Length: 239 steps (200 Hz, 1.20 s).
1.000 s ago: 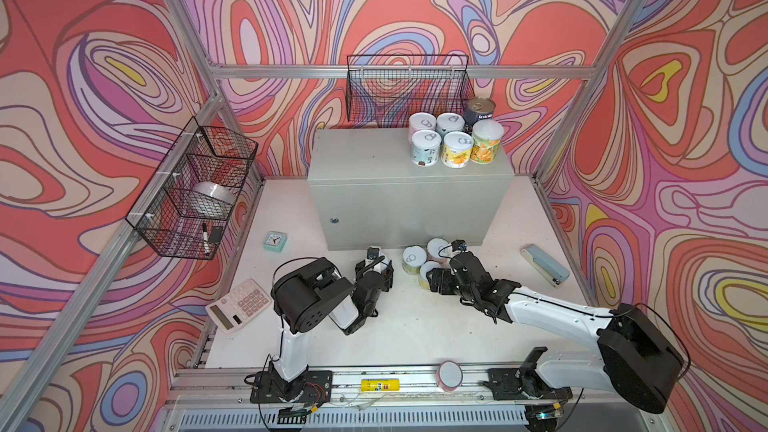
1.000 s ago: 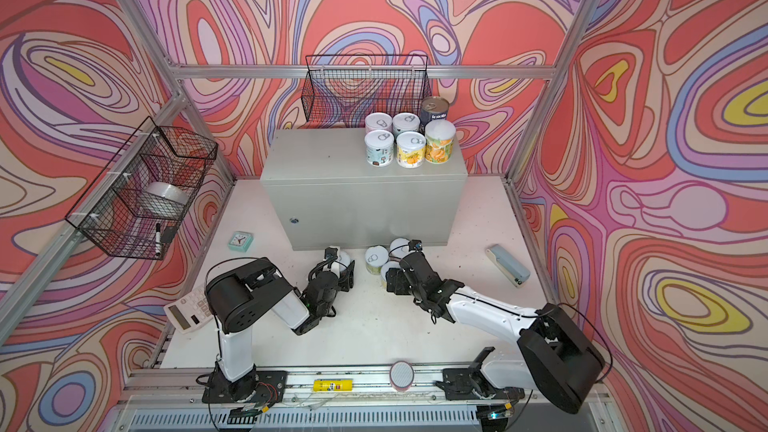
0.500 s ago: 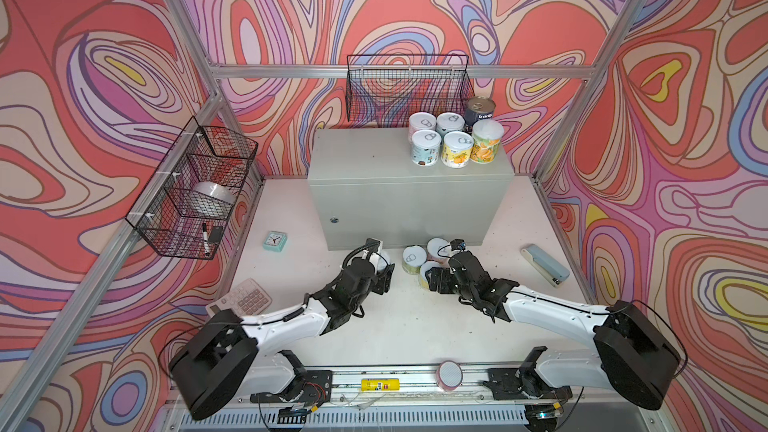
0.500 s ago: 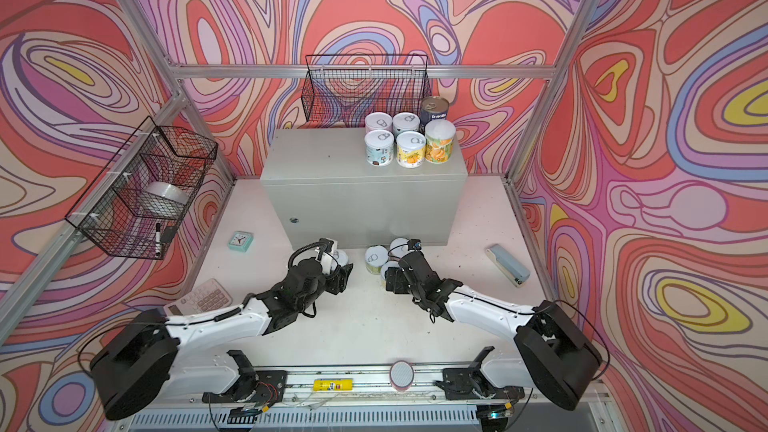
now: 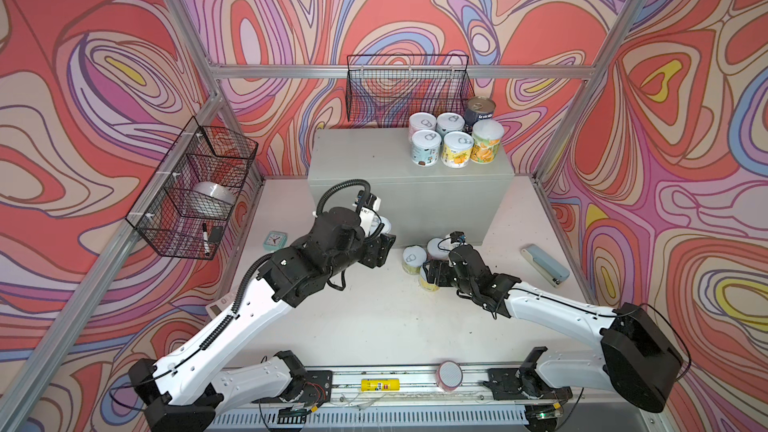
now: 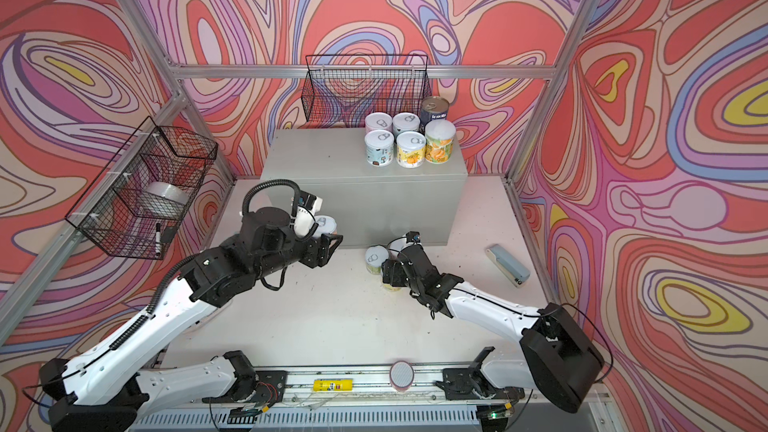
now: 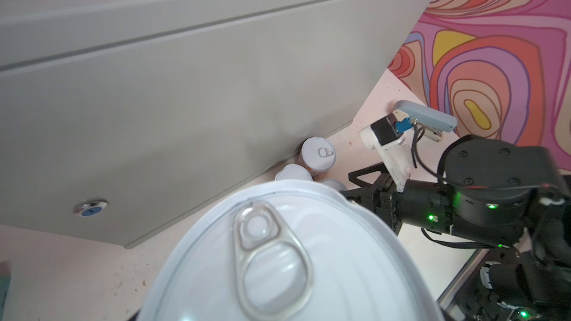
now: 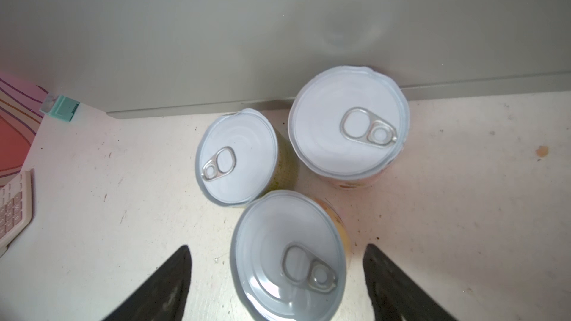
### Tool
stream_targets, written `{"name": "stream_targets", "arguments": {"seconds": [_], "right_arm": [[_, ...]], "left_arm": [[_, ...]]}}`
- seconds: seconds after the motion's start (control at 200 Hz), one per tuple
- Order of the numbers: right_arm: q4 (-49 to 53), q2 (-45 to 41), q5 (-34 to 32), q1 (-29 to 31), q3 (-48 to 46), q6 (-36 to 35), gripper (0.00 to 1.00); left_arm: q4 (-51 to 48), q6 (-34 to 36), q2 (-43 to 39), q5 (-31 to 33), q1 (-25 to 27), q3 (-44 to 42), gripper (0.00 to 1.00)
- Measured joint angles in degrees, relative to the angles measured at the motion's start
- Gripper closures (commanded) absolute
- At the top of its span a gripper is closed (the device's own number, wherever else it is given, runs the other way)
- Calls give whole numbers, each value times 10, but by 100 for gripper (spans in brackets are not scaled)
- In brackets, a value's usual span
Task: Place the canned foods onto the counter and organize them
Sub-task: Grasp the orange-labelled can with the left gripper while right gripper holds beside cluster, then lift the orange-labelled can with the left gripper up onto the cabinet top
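While my left gripper (image 5: 379, 245) is clamped on a can (image 5: 382, 224), both top views show it held up in front of the counter (image 5: 374, 168), seemingly clear of the table (image 5: 374, 326). The counter's top carries six cans (image 5: 453, 139) grouped at its back right corner. My right gripper (image 5: 430, 278) sits low among three cans (image 5: 413, 257) standing on the table by the counter's front.

In the left wrist view, the can's lid (image 7: 278, 257) fills the lower frame with its tab (image 7: 265, 248) up. My fingers are hidden beneath it, so I judge that grip from the top views. Beyond are the counter's front, its lock (image 7: 91, 209) and the three cans.

In the right wrist view, my jaws stand apart with the fingers (image 8: 160, 285) on either side of the near can (image 8: 290, 257). Table shows in both gaps, so there is no contact yet. The other two stand close behind it, one against the counter's front.

I expect these cans to be stiff, fairly heavy if full, and slick on the label. I would take hold on the side wall at about mid-height, square across the width and clear of lid rim and tab. The neighbour is close enough that a finger might nudge it.
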State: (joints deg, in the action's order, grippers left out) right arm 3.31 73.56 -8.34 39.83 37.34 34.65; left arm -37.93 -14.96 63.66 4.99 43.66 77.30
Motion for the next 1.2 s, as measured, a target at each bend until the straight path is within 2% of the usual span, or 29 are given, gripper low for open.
{"name": "stream_targets", "arguments": {"seconds": [0.18, 0.29, 0.511, 0.806, 1.197], "right_arm": [[4, -13, -10, 0, 2, -5, 10], [8, -14, -13, 0, 2, -5, 10], [16, -28, -16, 0, 4, -3, 10], [72, -52, -36, 0, 50, -2, 10], [112, -90, -57, 0, 62, -2, 10]], "left_arm": [[-95, 26, 44, -8, -52, 168, 100], [-120, 52, 80, -9, -79, 256, 100], [-128, 80, 160, -60, -154, 346, 100], [-116, 88, 264, -94, -171, 374, 100], [-27, 88, 289, -89, -174, 363, 100]]}}
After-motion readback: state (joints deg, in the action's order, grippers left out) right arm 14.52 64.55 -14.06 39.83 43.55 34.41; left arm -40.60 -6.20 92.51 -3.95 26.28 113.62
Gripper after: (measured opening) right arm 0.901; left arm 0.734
